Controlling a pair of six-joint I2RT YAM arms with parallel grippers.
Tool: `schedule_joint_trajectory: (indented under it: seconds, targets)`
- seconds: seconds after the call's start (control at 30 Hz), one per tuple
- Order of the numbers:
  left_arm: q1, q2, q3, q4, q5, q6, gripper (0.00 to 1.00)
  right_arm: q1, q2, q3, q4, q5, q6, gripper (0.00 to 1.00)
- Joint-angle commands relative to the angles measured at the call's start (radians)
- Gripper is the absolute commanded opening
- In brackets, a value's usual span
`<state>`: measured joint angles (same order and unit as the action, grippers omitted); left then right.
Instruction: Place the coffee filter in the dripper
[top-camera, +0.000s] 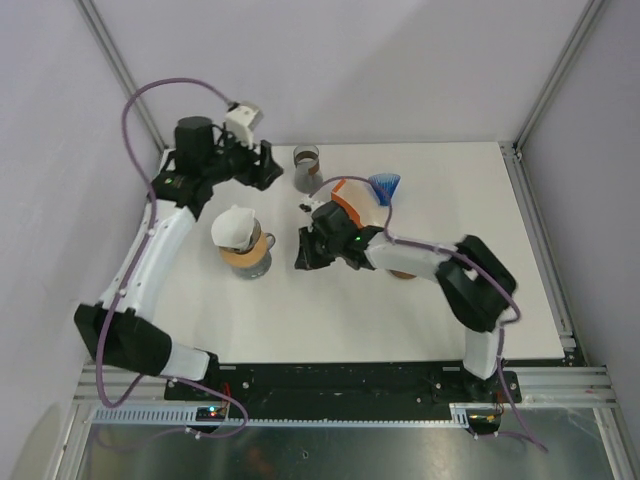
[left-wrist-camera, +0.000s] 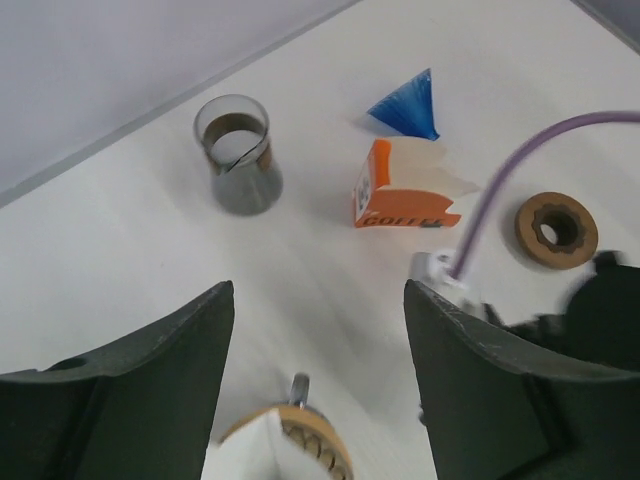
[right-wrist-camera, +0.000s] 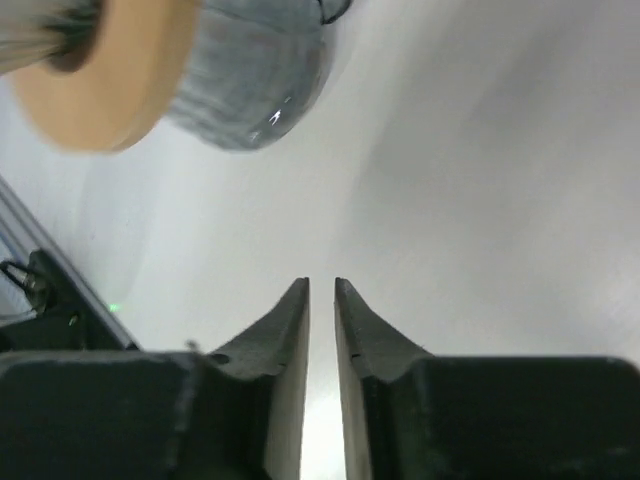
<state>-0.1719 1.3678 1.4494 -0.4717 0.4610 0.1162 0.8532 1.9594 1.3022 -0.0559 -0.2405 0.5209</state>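
Dripper (right-wrist-camera: 105, 70) blurred, cut by top edge; filter (left-wrist-camera: 248, 452) cropped below

The top external camera sits above and behind the arm bases (top-camera: 330, 385), faces steeply down and covers the whole white table (top-camera: 420, 310). The left wrist camera rides high, facing forward and down past the left gripper (left-wrist-camera: 318, 300). The right wrist camera sits low, close to the surface, behind the right gripper (right-wrist-camera: 320, 285). All three views share the clear glass carafe with a tan wooden collar (top-camera: 250, 262).
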Motion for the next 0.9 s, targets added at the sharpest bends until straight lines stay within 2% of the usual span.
schedule_joint_trajectory:
  seconds: [0.0, 0.13, 0.27, 0.5, 0.6, 0.7, 0.87]
  targets:
    - [-0.091, 0.134, 0.12, 0.012, -0.113, 0.067, 0.74, -0.022, -0.261, -0.058, -0.174, 0.123, -0.119, 0.26]
    - [-0.172, 0.284, 0.227, 0.011, -0.213, 0.106, 0.76, -0.089, -0.442, -0.125, -0.27, 0.245, -0.15, 0.4]
    - [-0.225, 0.454, 0.367, 0.002, -0.293, 0.136, 0.78, -0.175, -0.601, -0.171, -0.342, 0.367, -0.173, 0.47]
    - [-0.238, 0.757, 0.667, -0.024, -0.403, 0.157, 0.78, -0.238, -0.774, -0.246, -0.398, 0.479, -0.21, 0.52]
    - [-0.24, 0.867, 0.789, -0.027, -0.427, 0.154, 0.73, -0.252, -0.81, -0.269, -0.414, 0.481, -0.217, 0.52]
    - [-0.241, 0.941, 0.843, -0.031, -0.445, 0.158, 0.66, -0.257, -0.828, -0.28, -0.434, 0.49, -0.22, 0.52]
    - [-0.241, 1.011, 0.88, -0.031, -0.456, 0.168, 0.6, -0.266, -0.842, -0.292, -0.442, 0.5, -0.232, 0.52]
